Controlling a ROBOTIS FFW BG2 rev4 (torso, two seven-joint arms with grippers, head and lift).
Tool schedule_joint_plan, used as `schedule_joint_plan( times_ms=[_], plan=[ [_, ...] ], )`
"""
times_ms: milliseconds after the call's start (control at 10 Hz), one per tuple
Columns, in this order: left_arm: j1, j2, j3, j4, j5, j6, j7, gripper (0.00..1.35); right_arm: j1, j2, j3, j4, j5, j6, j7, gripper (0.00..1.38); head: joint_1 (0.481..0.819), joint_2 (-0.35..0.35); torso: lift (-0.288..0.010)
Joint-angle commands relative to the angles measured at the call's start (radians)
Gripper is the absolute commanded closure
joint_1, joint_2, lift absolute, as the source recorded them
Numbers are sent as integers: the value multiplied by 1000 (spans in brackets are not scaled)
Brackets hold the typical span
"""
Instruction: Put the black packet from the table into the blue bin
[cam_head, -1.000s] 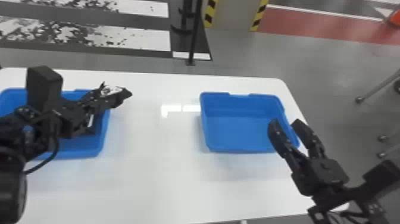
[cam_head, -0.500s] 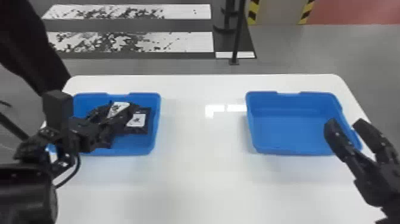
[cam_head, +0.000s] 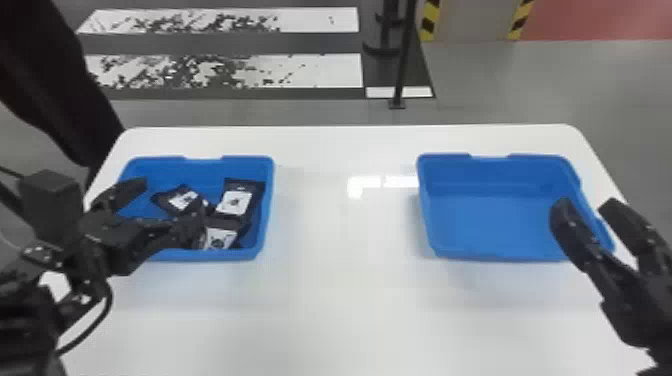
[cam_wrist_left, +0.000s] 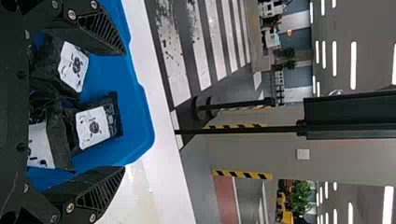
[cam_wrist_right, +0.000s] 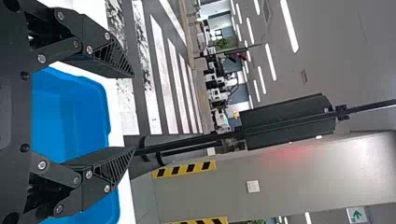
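My left hand (cam_head: 165, 207) reaches in from the left over one blue bin (cam_head: 245, 167), its two fingers spread wide and nothing held between them. A black cable (cam_head: 102, 312) loops from that arm. My right hand (cam_head: 586, 212) is at the other end of the counter (cam_head: 345, 300), by the right side of a second blue bin (cam_head: 500, 225). Its fingers are apart too, with nothing between them, and my right wrist view shows the bin's blue floor beyond them.

The black packets lie in the left bin, each with a white label. One packet (cam_head: 220, 239) is toward the near side, close by a fingertip of my left hand; I can't tell whether they touch. Just beyond it are another packet (cam_head: 237, 200), on the bin's right side, and a third (cam_head: 182, 197), farther left. They are bunched together, and I can't tell which one is meant for me. The right bin's floor is bare.

Past the counter's far edge, a dark post (cam_head: 406, 60) stands on the floor, beside white bands (cam_head: 220, 70) speckled with dark marks. Farther right are yellow-and-black stripes (cam_head: 429, 20) and a red floor patch (cam_head: 600, 20).
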Motion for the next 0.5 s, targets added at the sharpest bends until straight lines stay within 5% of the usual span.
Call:
schedule_joint_plan(
  times_ms=[0,400],
  plan=[
    [92,-25,49,-47,88,-121,17,131,1,1,0,-3,2,0,0,510,695,49,-110],
    [291,-25,13,-69,338,-381,150,133,6,1,0,-6,0,0,0,510,695,61,-110]
  ],
)
